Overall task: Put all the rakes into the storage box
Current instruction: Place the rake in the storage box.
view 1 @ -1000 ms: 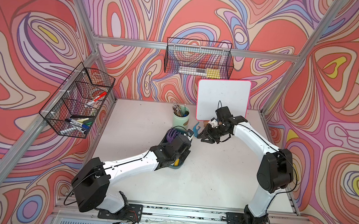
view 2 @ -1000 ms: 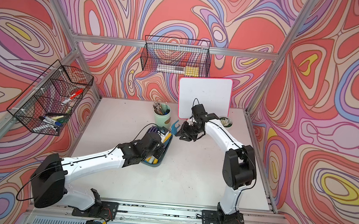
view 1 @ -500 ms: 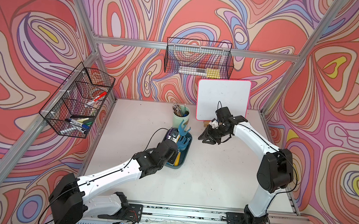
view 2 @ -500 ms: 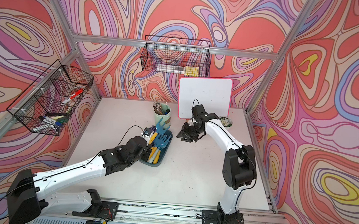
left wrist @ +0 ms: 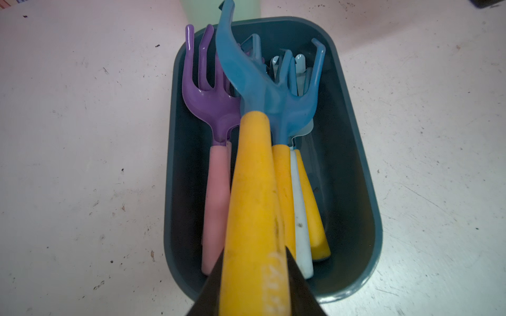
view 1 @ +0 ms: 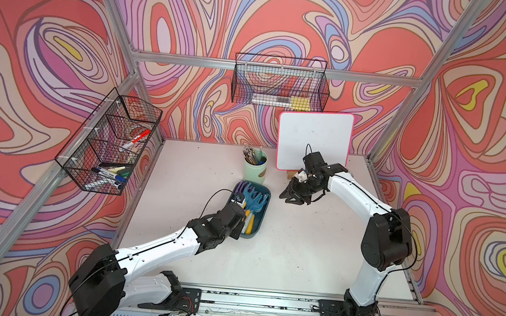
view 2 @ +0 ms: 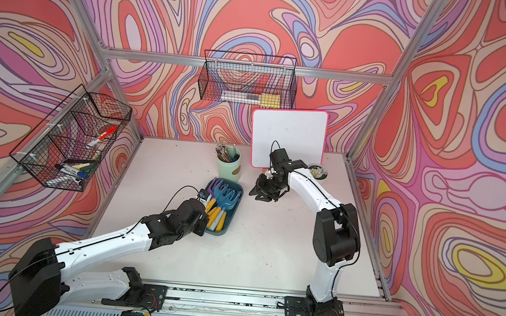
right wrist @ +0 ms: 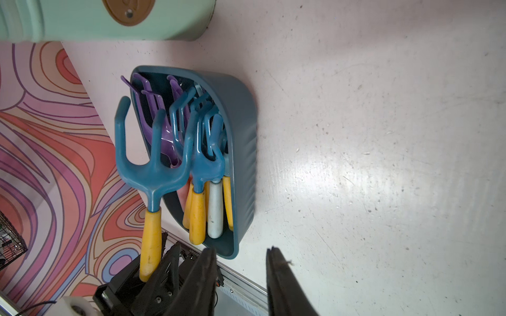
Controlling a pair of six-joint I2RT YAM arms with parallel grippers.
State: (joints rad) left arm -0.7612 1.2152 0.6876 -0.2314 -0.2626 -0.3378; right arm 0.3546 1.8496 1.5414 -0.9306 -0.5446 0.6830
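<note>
We pinch the yellow-handled blue plastic rake (left wrist: 254, 177) in the left end effector (left wrist: 254, 295), lengthwise over the dark teal plastic storage box (left wrist: 356, 205) below, so it fits; right end effector (right wrist: 241, 250) spread, empty.

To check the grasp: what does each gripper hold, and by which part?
Left gripper: the blue rake, by its yellow handle's end. Right gripper: nothing.

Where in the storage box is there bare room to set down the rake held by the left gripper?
Free: the floor strip between the stored yellow handles and the storage box wall facing the right gripper. Crowded: the purple rake side and the stacked blue heads.
</note>
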